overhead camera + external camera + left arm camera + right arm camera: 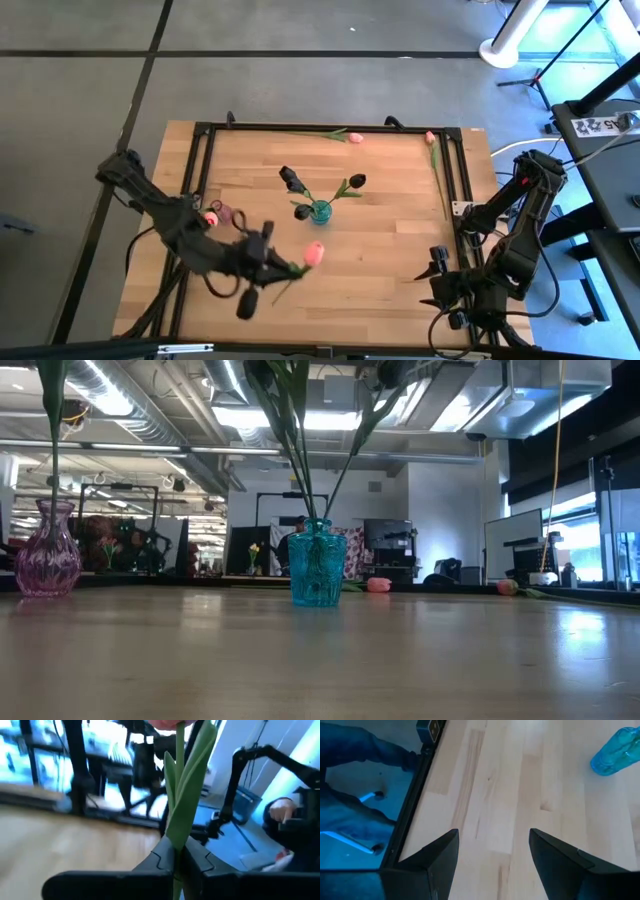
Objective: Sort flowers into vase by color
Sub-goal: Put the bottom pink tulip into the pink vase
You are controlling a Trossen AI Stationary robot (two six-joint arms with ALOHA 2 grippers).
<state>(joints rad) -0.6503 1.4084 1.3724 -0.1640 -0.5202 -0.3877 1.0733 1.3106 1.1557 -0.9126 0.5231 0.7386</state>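
Note:
My left gripper [268, 264] is over the table's near left part, shut on a pink tulip [314, 254] whose head points toward the right edge. A pink glass vase [222, 213] near the left edge holds one pink flower [211, 215]. It also shows as the pink vase [48, 550] in the low view. The teal vase [320, 212] at the table's middle holds four dark tulips [357, 181]. One more pink tulip lies flat along the far edge, and another along the right edge. My right gripper [492, 855] waits open at the near right corner. My left gripper pinches the pink tulip between its two fingers [200, 860] at the stem [177, 840], where a long green leaf lies against it. The fingers lie across the stem. The flower is lifted clear of the table, its head [172, 722] beyond the fingertips and the stem's tail [282, 292] trailing toward the near edge.
A black metal frame [200, 160] runs along the table's left, far and right edges. Bare wood lies between the teal vase and the right arm [500, 270]. The teal vase [318, 565] stands upright with its stems fanned out above it.

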